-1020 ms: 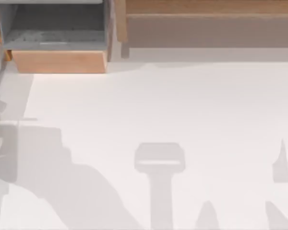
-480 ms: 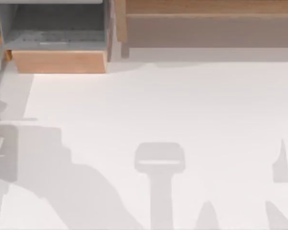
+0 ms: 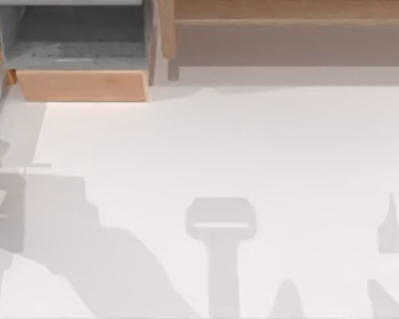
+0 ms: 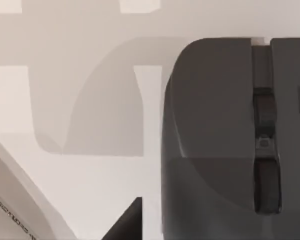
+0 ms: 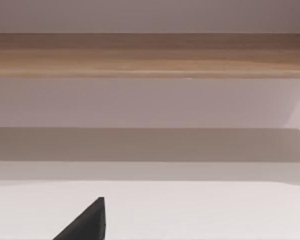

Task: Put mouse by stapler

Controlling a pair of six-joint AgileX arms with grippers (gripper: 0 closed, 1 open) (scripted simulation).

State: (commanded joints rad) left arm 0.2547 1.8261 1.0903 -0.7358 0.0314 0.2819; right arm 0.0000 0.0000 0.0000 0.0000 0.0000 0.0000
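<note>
The dark grey mouse [image 4: 215,145] is cut off by the left wrist view's edges, so its full outline cannot be made out. One dark fingertip [image 4: 127,222] of the left pincer is cropped there, and what is probably a right pincer fingertip [image 5: 87,222] is cropped likewise in the right wrist view.

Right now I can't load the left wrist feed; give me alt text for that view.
A dark grey mouse with its scroll wheel showing lies close under the camera on the white table. One dark fingertip of the left gripper pokes in beside it, not touching it, and grey shadows fall across the table.
</note>
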